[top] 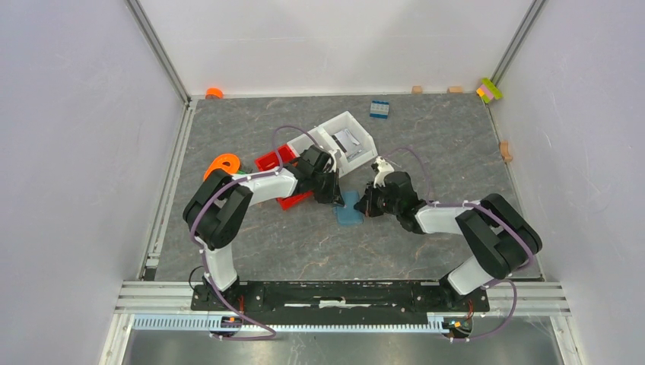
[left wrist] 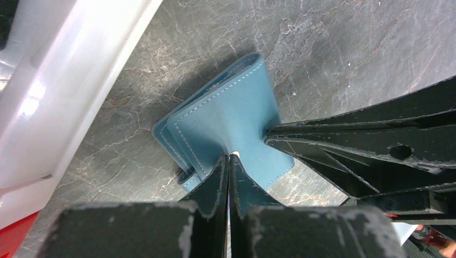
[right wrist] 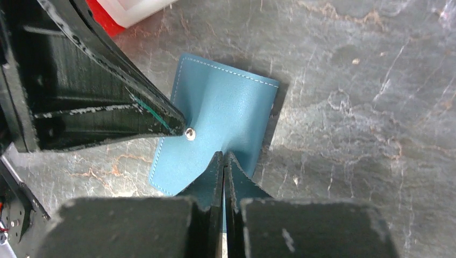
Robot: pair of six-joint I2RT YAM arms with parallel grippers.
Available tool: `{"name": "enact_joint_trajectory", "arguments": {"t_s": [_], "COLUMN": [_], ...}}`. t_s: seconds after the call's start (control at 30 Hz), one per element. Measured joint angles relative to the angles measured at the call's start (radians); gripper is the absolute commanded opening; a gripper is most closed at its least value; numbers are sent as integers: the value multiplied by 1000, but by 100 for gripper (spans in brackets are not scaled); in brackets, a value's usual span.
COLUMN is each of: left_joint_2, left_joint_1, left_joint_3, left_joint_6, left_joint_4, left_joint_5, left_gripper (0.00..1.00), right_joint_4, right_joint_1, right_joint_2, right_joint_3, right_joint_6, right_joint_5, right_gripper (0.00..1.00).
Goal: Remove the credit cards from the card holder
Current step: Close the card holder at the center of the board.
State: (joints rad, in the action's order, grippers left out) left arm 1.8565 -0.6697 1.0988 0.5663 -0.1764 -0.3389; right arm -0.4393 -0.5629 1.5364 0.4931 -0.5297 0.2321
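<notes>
From the camera overhead, a small teal wallet (top: 350, 208) lay flat on the grey marbled table (top: 426, 144), between the two black arm tips. The left gripper (top: 337, 200) met the wallet's left edge, and the right gripper (top: 366, 207) met its right edge. Just behind the wallet on the left stood a white bin (top: 346, 137) beside a red tray (top: 275, 161). An orange ring (top: 223, 163) lay farther left of the wallet. A blue brick (top: 379, 109) sat well behind the wallet, near the back wall.

From the left wrist camera, the wallet (left wrist: 236, 115) lay folded, its stitched layers fanned at the near left corner. The left gripper (left wrist: 228, 160) had its jaws pressed together, pinching the wallet's top flap, which puckered up into them. The right gripper (left wrist: 267, 134) came in from the right, jaws also closed on the same flap. The white bin (left wrist: 64, 80) stood left of the wallet.

From the right wrist camera, the right gripper (right wrist: 223, 157) pinched the wallet (right wrist: 231, 102) at its near edge, jaws tight together. The left gripper (right wrist: 180, 126) touched the wallet from the left, beside a silver snap (right wrist: 189, 134).
</notes>
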Motion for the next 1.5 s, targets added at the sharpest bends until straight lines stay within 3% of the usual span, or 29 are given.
{"name": "enact_joint_trajectory", "arguments": {"t_s": [0.43,0.83,1.03,1.17,1.33,1.4,1.5], "left_joint_2": [-3,-24,-106,-197,-369,-452,-563], "left_joint_1": [-9,-21,-33,-33,-33,-33,-33], "left_joint_3": [5,3,-44,-90,-204,-254,-315], "left_joint_6": [-5,-16,-24,-29,-41,-47,-70], "left_joint_4": [-13,-23,-5,24,127,168,220], "left_joint_5": [28,50,58,77,95,108,148], "left_gripper": [2,2,4,6,18,31,63], "right_joint_4": [23,56,89,100,70,45,-2], "right_joint_1": [2,2,2,2,1,1,1], "right_joint_2": [-56,76,-58,-189,-372,-463,-576], "right_joint_3": [25,115,58,32,-48,-109,-190], "right_joint_6": [24,30,50,76,119,139,174], "right_joint_5": [-48,-62,-131,-189,-295,-337,-397], "right_gripper": [0,0,1,7,24,33,53]}}
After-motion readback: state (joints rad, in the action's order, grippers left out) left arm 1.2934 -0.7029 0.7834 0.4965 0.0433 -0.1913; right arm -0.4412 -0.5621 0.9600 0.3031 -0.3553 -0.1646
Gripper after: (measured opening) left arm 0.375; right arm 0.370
